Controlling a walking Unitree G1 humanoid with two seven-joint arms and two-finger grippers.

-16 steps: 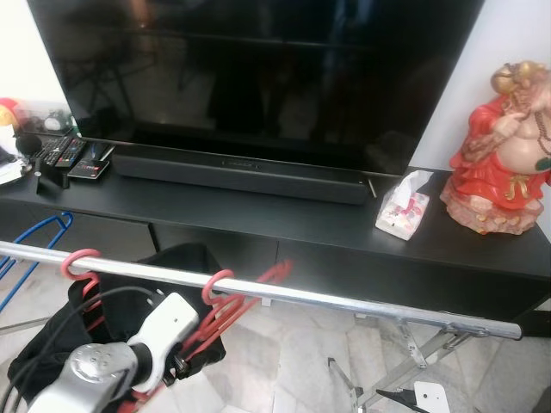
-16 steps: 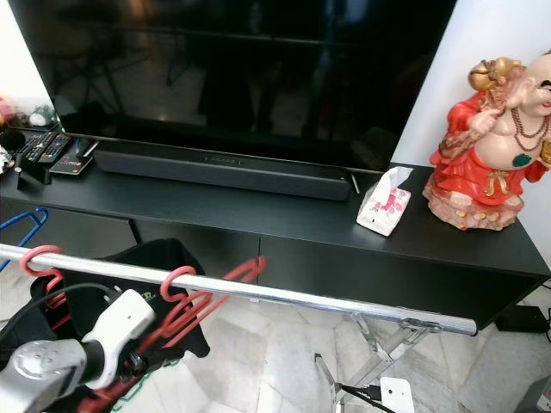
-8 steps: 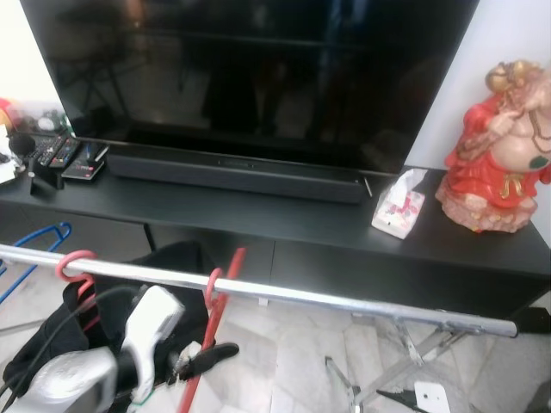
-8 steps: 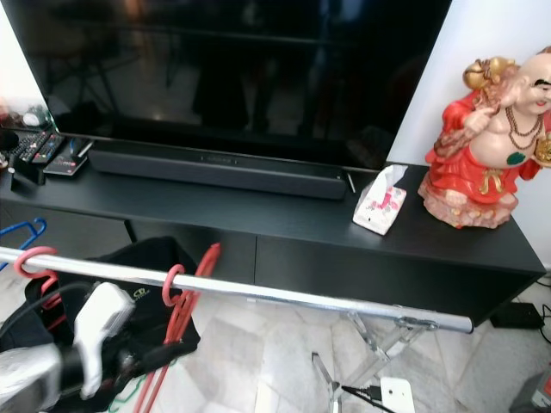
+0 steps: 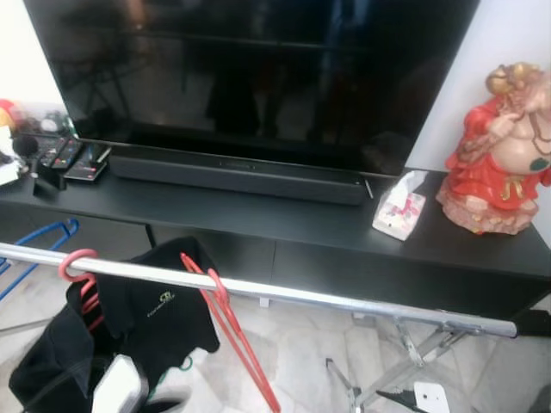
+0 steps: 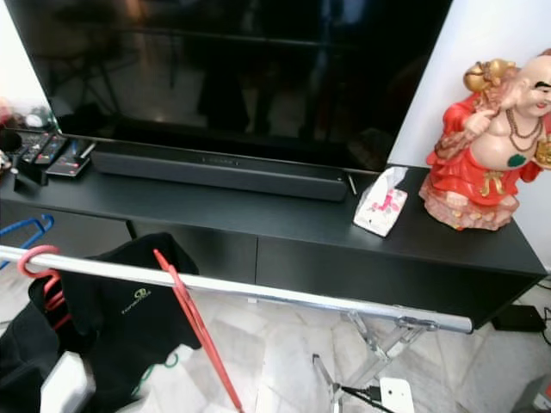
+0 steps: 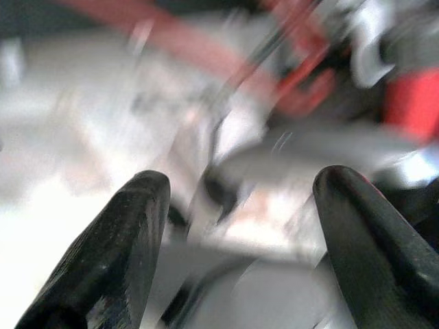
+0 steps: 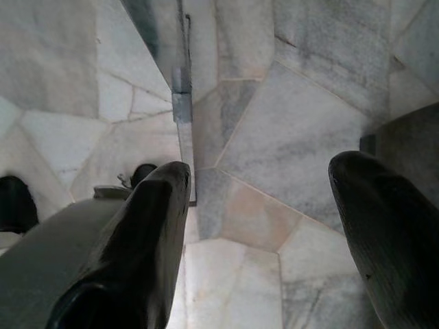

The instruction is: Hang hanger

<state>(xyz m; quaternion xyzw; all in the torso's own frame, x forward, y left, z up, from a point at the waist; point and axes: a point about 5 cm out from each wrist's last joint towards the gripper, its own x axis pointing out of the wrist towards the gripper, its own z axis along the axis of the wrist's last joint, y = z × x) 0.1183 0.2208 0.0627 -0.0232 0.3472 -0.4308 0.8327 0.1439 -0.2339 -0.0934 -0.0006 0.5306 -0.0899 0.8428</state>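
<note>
A red hanger (image 5: 231,331) hangs by its hook from the silver rail (image 5: 344,299) and slants down to the right, free of any gripper. Left of it a second red hanger hook (image 5: 74,261) holds a black garment (image 5: 146,305) on the same rail. My left arm's white wrist (image 5: 120,389) is low at the picture's bottom edge, below the garment. In the blurred left wrist view my left gripper (image 7: 240,185) is open with nothing between its fingers. My right gripper (image 8: 260,171) hangs open over the marble floor (image 8: 288,137).
Behind the rail stands a black TV cabinet (image 5: 284,228) with a large TV (image 5: 258,69), a soundbar (image 5: 237,172), a tissue box (image 5: 398,206), a red statue (image 5: 499,159) and remotes (image 5: 73,159). A blue hanger (image 5: 39,241) is at far left. The rack's folding legs (image 5: 405,361) are at lower right.
My left gripper has let go of the red hanger and moved out of the way. The hanger now hangs from the rail on its own, swung to slant rightward.
</note>
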